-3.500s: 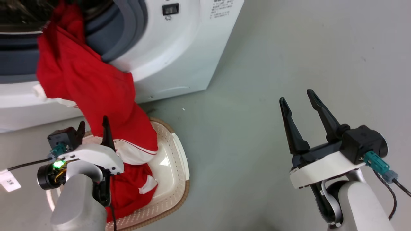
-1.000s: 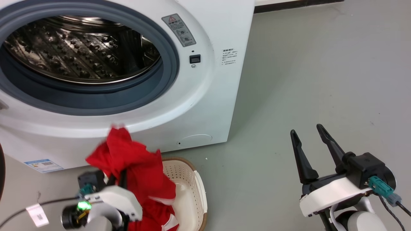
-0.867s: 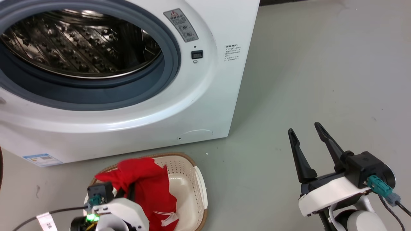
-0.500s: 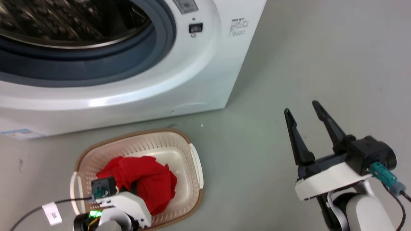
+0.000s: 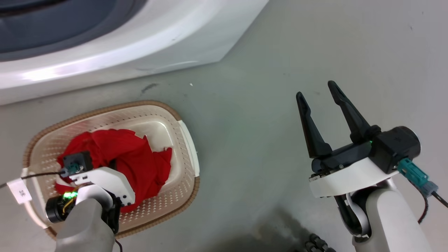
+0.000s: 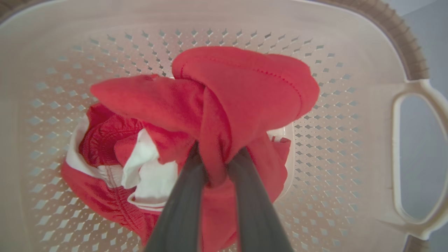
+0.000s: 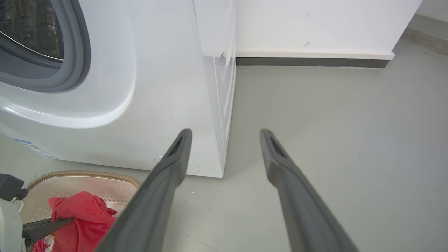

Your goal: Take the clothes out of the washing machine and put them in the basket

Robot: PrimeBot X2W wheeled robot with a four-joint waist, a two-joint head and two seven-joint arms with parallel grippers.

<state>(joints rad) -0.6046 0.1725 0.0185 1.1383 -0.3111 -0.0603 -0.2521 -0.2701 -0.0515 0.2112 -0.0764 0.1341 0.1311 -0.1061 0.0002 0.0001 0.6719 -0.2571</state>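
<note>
Red clothes [image 5: 136,157]: bunched heap lying inside the basket, on its bottom. Heap spreads along the basket's length in head view; no clear front or tail end. White trim [image 6: 147,171] shows at the left of the heap in left wrist view.

Basket [image 5: 190,140]: cream perforated plastic with a brown rim, open side up, standing on the floor in front of the washing machine and apart from it. Long axis runs left to right across head view, with the right end tipped a little toward the machine. A white handle [image 6: 416,105] sits at the end of that axis.

Left gripper [image 6: 218,159]: down inside the basket, fingers pointing at its bottom. Jaws narrow, pinched on a fold of the clothes. The fold bulges out past the fingertips.

Washing machine [image 5: 147,38]: white front across the top left of head view. Right wrist view shows the grey porthole rim [image 7: 75,52] and steel drum behind it.

Floor [image 5: 252,80]: grey, with small dark scuffs near the machine's base.

Right gripper [image 5: 315,90]: over bare floor, well apart to the right of the basket. Fingers spread wide, with floor showing between them. They point up head view; in right wrist view they aim past the machine's right front corner.
</note>
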